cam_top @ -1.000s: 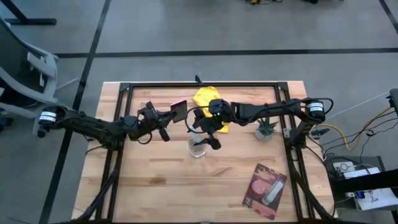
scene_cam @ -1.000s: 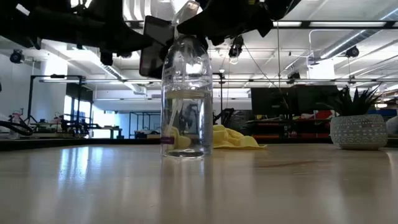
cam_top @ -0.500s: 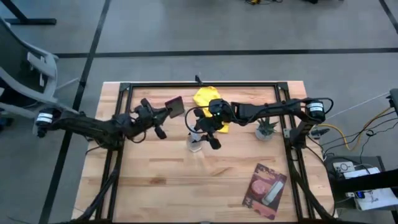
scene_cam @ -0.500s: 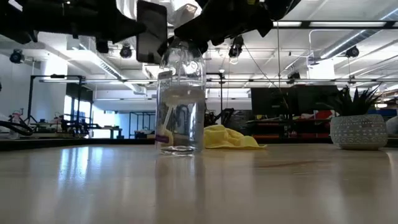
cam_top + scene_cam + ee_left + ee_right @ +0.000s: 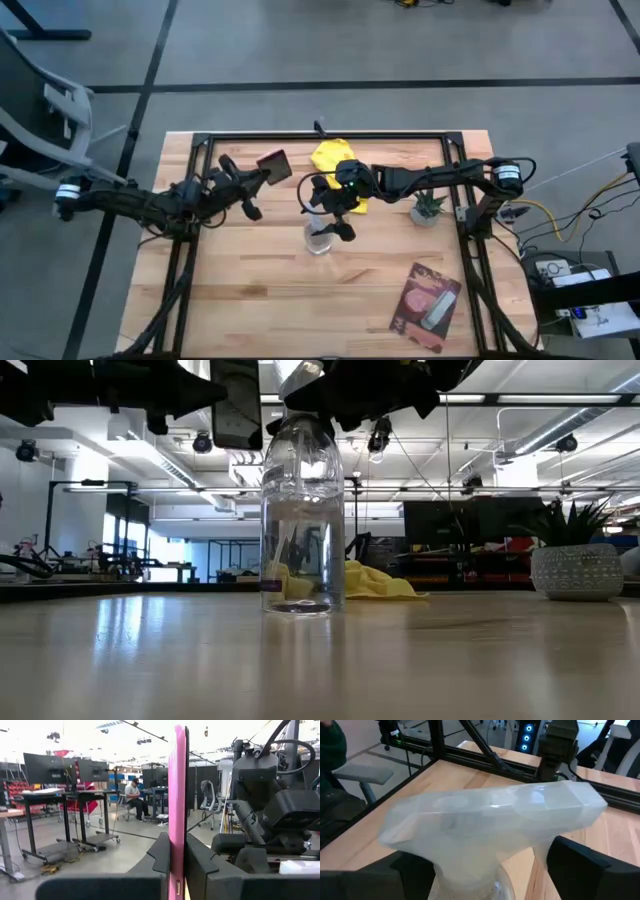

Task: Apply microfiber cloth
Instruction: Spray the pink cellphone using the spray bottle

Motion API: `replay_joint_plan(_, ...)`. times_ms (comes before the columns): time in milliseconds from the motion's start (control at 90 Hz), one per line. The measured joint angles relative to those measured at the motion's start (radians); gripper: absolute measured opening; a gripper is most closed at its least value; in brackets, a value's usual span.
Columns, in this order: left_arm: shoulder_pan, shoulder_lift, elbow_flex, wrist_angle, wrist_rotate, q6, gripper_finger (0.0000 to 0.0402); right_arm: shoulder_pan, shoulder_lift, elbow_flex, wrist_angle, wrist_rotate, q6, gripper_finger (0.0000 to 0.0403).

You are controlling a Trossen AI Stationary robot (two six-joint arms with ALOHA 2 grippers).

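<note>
Wooden slats form the table (image 5: 250,300), framed by dark rails, with an open workshop floor beyond. Landmark for this report: the clear spray bottle (image 5: 318,232), standing upright near the table's middle.

Right gripper (image 5: 330,208): positioned over the bottle's head. The right wrist view shows the translucent sprayer head (image 5: 490,827) between that arm's two dark fingers (image 5: 577,867), one by its neck and the other out at the trigger. Judgement: the fingers are closed on the bottle, most likely to steady it or work the sprayer.

Left gripper (image 5: 243,185): off to the bottle's left and raised clear of the table, fingers clamped on a thin pink-edged flat device (image 5: 178,810), held on edge. In the high view its dark face (image 5: 274,165) tilts toward the bottle. Judgement: it is presented this way as the surface to be sprayed and then wiped.

Microfiber cloth (image 5: 335,158): bright yellow, crumpled on the table just behind the bottle, on its far side; neither gripper touches it. The low view confirms it lying flat behind the bottle (image 5: 375,582). Judgement: wiping has not begun.

Other items: a small potted plant (image 5: 428,208) to the bottle's right; a pink-and-dark packet (image 5: 428,306) toward the near right corner.
</note>
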State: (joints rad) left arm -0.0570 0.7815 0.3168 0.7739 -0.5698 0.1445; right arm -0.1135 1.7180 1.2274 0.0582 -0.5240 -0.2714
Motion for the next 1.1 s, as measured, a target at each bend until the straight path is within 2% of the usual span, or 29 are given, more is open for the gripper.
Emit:
replay_joint_plan(111,0.000,-0.009,0.000,-0.001,0.000,0.106,0.0009,0.000,0.000,0.000,0.000,0.000,0.001,0.0307)
replay_joint_plan(244,0.000,-0.005,0.000,-0.007,0.000,0.361,0.0009,0.000,0.000,0.000,0.005,0.000,0.001,0.0295)
replay_joint_plan(322,0.000,0.003,0.000,-0.016,0.000,0.584,0.0009,0.000,0.000,0.000,0.006,0.000,0.003,0.0287)
replay_joint_plan(533,-0.001,0.077,0.000,-0.019,0.002,1.329,0.0009,0.000,0.000,0.000,0.005,0.000,0.014,0.0273)
replay_joint_plan(622,-0.001,0.126,0.000,-0.023,0.002,1.553,0.0009,0.000,0.000,0.000,0.006,0.002,0.033,0.0270)
replay_joint_plan(689,-0.001,0.165,0.001,-0.023,-0.004,1.626,0.0009,0.000,0.000,0.000,0.006,0.005,0.051,0.0271)
replay_joint_plan(889,-0.002,0.274,0.018,-0.023,-0.110,1.845,0.0009,0.000,0.000,0.000,0.008,0.004,0.109,0.0283)
replay_joint_plan(1011,-0.029,0.301,0.026,-0.015,-0.118,1.864,0.0009,-0.001,0.000,0.000,0.007,0.011,0.129,0.0286)
replay_joint_plan(1100,-0.068,0.305,0.027,-0.020,-0.162,1.889,0.0009,0.000,0.000,0.000,0.008,0.036,0.132,0.0281)
